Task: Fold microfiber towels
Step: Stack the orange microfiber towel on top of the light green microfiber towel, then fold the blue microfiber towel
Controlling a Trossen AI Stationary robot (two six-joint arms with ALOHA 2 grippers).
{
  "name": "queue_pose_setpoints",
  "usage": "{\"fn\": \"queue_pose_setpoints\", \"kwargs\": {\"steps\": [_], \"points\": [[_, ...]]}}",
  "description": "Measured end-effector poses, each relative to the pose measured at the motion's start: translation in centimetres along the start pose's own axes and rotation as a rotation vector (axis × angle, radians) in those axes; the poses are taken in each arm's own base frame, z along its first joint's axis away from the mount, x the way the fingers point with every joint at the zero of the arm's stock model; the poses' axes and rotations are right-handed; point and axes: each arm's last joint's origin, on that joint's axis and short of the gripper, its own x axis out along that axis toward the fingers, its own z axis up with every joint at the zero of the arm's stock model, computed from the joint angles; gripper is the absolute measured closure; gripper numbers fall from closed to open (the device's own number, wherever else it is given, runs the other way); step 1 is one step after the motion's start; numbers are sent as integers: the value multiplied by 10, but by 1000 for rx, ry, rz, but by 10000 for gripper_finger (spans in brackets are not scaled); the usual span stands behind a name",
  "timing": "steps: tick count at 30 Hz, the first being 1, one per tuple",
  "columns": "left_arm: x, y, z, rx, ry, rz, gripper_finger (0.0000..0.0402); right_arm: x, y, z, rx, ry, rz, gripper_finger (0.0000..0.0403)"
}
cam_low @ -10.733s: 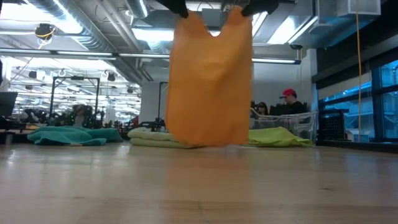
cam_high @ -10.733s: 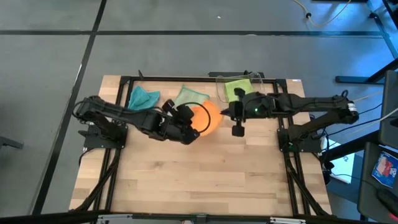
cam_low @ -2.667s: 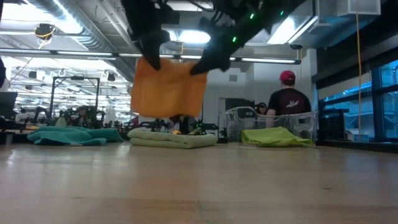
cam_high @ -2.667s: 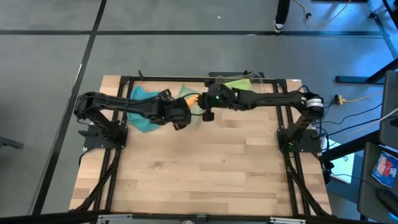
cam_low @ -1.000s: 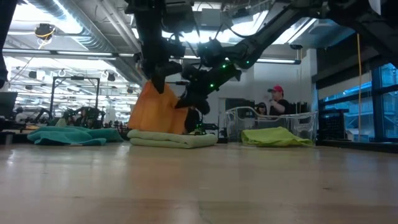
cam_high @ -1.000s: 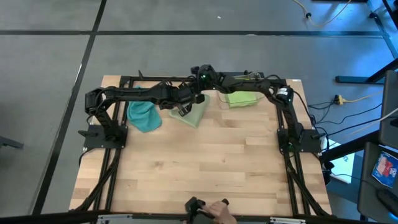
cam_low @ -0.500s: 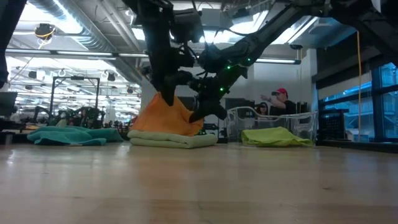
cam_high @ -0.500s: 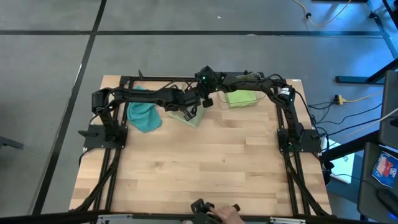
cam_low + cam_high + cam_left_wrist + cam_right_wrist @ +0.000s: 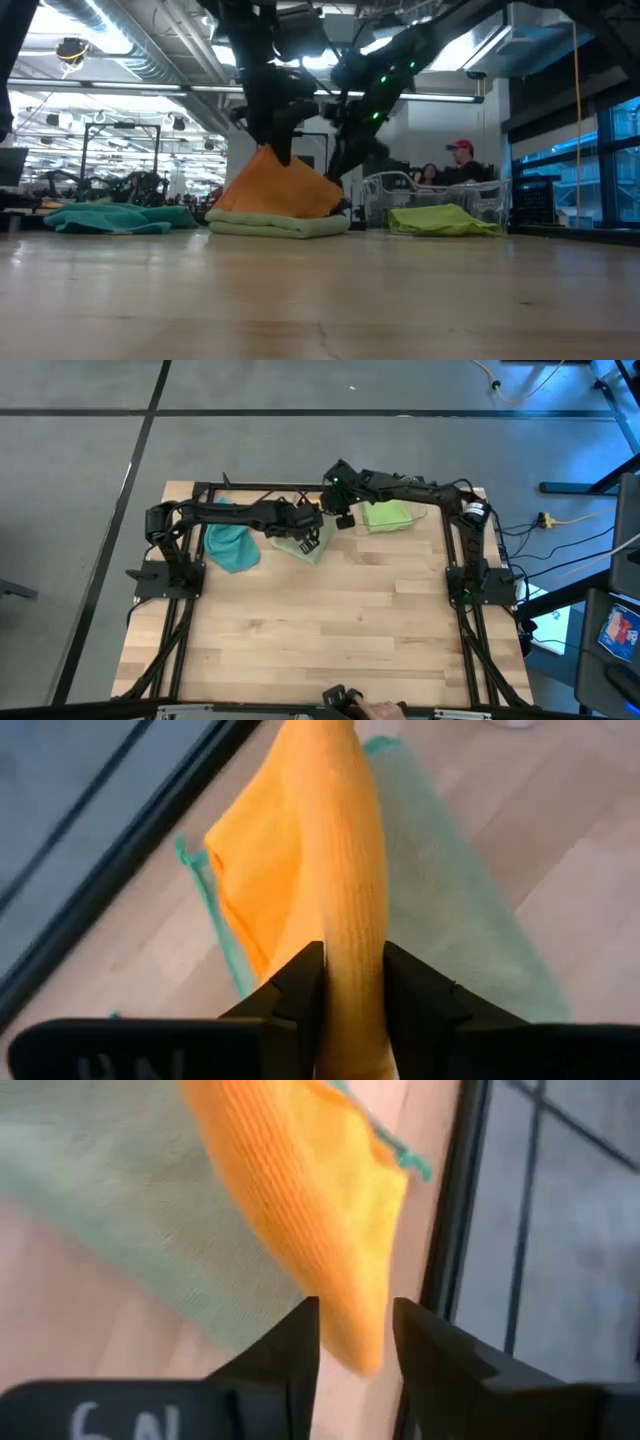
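The orange towel (image 9: 280,190) stands like a tent on the folded pale sage towel (image 9: 278,226), its lower edges lying on that towel. My left gripper (image 9: 271,150) is at the tent's peak, opening around the orange cloth. My right gripper (image 9: 342,158) hangs open above and beside the towel's right slope, and in the right wrist view a towel corner (image 9: 365,1330) shows beyond its spread fingers. The teal towel (image 9: 232,546) lies at the far left. The lime green towel (image 9: 388,515) lies at the far right. My left gripper has a raised fold of the orange towel (image 9: 352,925) loose between its two fingers, which stand on either side of the ridge. The fingers come slanting down from above. The cloth drapes down from them on both sides, its lower part on the sage towel.
A clear bin (image 9: 390,190) stands behind the lime green towel at the far right. Dark frame rails (image 9: 260,487) run along the table's far edge. The near part of the wooden tabletop (image 9: 320,630) is bare. A person (image 9: 462,160) sits in the room beyond.
The orange towel has come down from hanging between both grippers to a tent on the sage towel. My right gripper has opened, let go of its end, and sunk toward the table's far edge. My left gripper has sunk a long way and is opening at the peak.
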Motion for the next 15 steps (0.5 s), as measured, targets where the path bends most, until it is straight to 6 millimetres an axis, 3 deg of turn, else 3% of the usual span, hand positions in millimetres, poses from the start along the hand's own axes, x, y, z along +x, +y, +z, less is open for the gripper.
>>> {"fn": "queue_pose_setpoints", "kwargs": {"steps": [5, 12, 15], "points": [[-7, -7, 0, -18, 5, -126, 301, -35, 2, -1, 4, 40, 46, 257], [-13, -20, 0, -7, -46, -163, 300, -88, 5, -4, 83, 87, 64, 256], [-25, -22, 0, 3, -69, -182, 301, -115, 9, -7, 121, 103, 74, 256]]}}
